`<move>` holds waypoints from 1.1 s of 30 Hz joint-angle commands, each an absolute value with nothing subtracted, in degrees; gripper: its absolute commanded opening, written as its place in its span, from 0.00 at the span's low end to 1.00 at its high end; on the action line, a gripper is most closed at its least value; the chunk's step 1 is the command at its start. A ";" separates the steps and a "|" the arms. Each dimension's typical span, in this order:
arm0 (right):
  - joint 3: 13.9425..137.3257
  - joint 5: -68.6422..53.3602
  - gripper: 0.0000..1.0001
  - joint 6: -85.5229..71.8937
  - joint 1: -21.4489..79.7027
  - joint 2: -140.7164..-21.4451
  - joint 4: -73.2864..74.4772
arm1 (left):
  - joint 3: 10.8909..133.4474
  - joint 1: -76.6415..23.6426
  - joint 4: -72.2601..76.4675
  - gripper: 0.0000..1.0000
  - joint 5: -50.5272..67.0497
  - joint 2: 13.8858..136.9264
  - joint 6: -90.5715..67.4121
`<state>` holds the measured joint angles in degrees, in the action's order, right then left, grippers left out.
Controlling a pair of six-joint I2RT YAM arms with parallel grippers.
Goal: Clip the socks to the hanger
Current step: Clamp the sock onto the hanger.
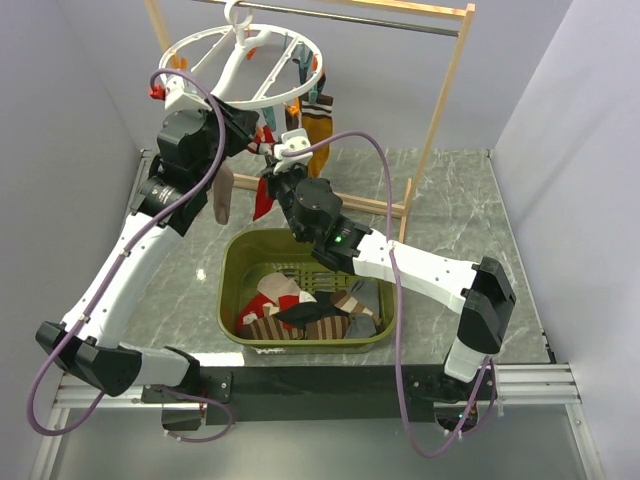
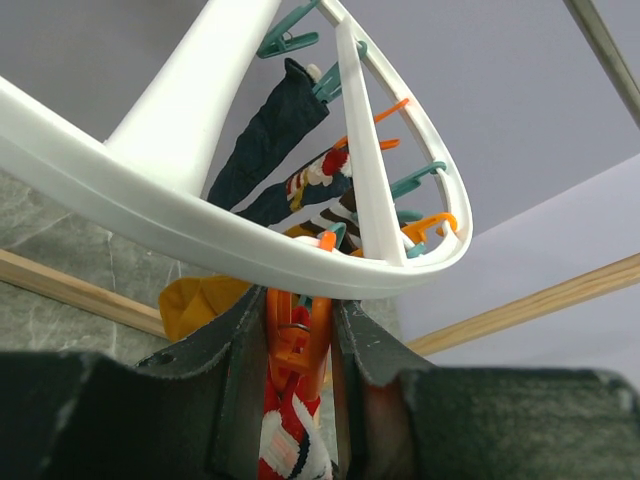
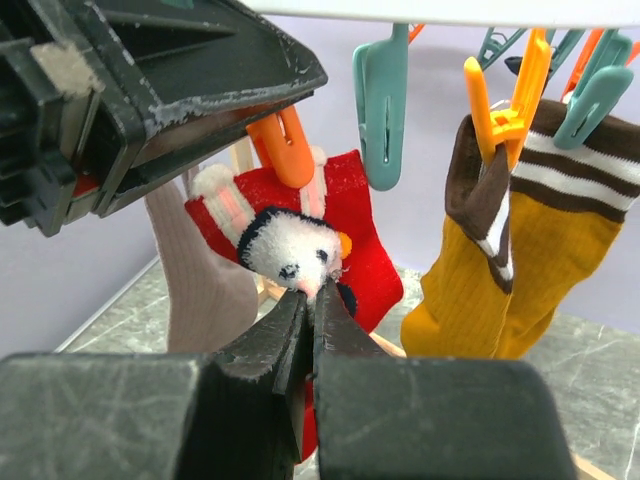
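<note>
- Top external view: the hanger [image 1: 190, 45] hangs at 12 o'clock from the green basket [image 1: 232, 285], in which more socks [image 1: 300, 312] lie.
- Left wrist view: the left gripper [image 2: 297, 312] is clenched around an orange clip [image 2: 290, 345], at 6 o'clock under the hanger rim.
- Right wrist view: the right gripper [image 3: 312, 300] pinches the red sock [image 3: 365, 250]; the orange clip is at 12 o'clock above the sock.
- A mustard sock [image 3: 520, 260] hangs clipped at 3 o'clock from the red one.

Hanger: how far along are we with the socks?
Done: mustard sock, navy sock and taupe sock hang from the hanger. In hand: right fingers pinch the red sock while left fingers squeeze an orange clip at its top. Remaining: several socks in the green basket.
</note>
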<state>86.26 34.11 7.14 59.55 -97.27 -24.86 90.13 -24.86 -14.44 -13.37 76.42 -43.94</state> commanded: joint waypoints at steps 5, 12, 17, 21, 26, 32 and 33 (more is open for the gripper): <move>89.56 34.98 0.00 9.31 60.03 -97.47 -29.18 | 89.30 -25.22 -10.98 0.09 -13.09 73.39 -42.63; 90.26 35.86 0.00 11.25 60.03 -97.73 -30.58 | 88.68 -25.22 -9.67 0.09 -12.13 72.51 -42.19; 92.02 35.95 0.00 10.99 59.94 -98.35 -30.15 | 87.72 -25.40 -8.79 0.10 -12.22 71.98 -41.48; 92.11 35.60 0.00 10.99 60.03 -98.17 -30.32 | 87.54 -25.40 -8.35 0.10 -12.83 71.81 -41.57; 91.49 33.31 0.00 10.02 59.94 -97.99 -29.89 | 87.36 -25.40 -7.47 0.10 -12.75 71.45 -42.19; 90.53 33.22 0.00 10.11 60.03 -98.35 -29.53 | 88.59 -25.40 -7.65 0.10 -12.57 71.10 -42.54; 90.61 33.05 0.00 10.28 60.12 -98.35 -29.36 | 88.59 -25.40 -7.73 0.11 -12.66 71.10 -42.54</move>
<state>89.71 33.45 10.15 59.59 -97.89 -27.42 87.37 -24.95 -10.50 -13.19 73.65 -42.68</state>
